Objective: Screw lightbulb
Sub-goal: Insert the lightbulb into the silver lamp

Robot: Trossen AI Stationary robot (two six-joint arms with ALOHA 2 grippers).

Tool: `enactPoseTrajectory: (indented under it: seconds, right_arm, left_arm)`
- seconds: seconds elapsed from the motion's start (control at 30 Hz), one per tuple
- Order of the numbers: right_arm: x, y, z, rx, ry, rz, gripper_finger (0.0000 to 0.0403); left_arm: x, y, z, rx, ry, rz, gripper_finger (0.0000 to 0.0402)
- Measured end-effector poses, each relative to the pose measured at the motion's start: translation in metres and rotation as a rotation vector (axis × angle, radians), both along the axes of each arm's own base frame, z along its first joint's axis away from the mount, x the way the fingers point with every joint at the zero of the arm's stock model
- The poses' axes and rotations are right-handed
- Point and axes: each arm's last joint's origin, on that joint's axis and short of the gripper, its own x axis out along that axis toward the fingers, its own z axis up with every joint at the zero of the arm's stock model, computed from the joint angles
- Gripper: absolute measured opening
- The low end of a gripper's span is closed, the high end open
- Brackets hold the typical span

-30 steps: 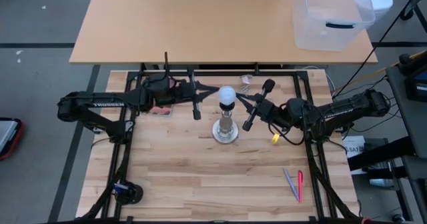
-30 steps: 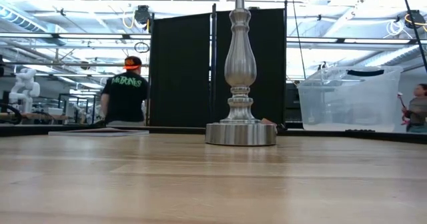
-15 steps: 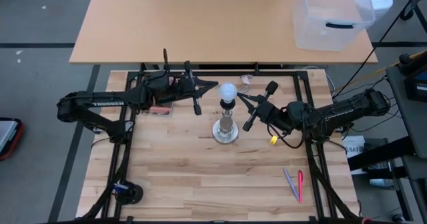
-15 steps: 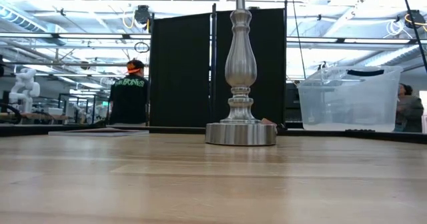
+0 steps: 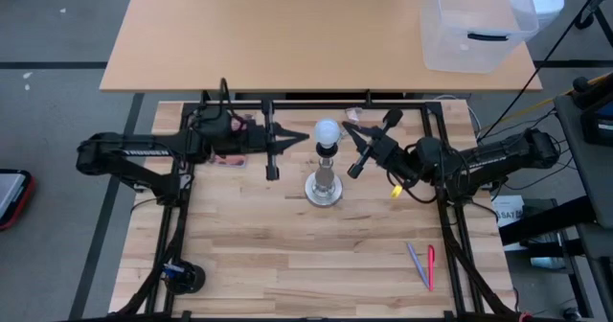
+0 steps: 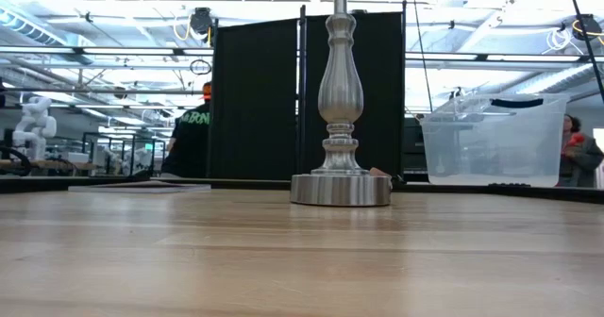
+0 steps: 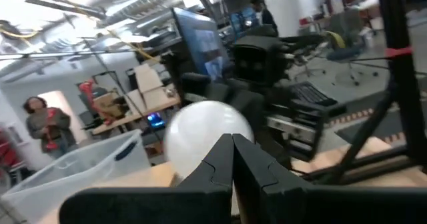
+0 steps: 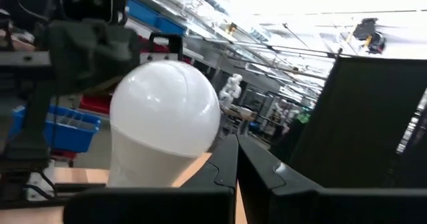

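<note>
The white frosted lightbulb (image 5: 328, 131) sits upright by its base in the socket on top of the silver round-based stand (image 5: 324, 190), whose post shows in the low view (image 6: 340, 100). My left gripper (image 5: 306, 137) is shut and level, its tip just to the table's left of the globe, with a small gap. My right gripper (image 5: 347, 130) is shut and level, close to the globe's right side. The bulb shows beyond the shut fingers in the left wrist view (image 7: 207, 134) and beside them in the right wrist view (image 8: 167, 111).
Two pens (image 5: 421, 264) lie near the table's right front. A small yellow thing (image 5: 395, 197) lies under my right arm and a pink thing (image 5: 230, 156) under my left. A clear bin (image 5: 474, 25) stands on the far tan table. A person (image 6: 193, 128) stands in the room behind.
My left gripper has drawn back a little toward the table's left edge. My right gripper has gone a little toward the far edge. The bulb and the stand have stayed where they were.
</note>
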Motion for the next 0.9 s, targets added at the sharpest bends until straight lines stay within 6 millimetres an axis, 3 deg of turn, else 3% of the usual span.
enactPoseTrajectory:
  seconds: [0.37,0.9]
  right_arm:
    - [0.002,-0.008,-0.001,0.02,-0.019,0.04,0.0]
    - [0.003,-0.006,-0.005,0.015,0.032,0.057,0.0]
  left_arm:
    - [0.018,0.002,-0.014,-0.003,0.026,0.015,0.0002]
    - [0.018,0.009,-0.014,-0.025,0.023,0.038,0.0002]
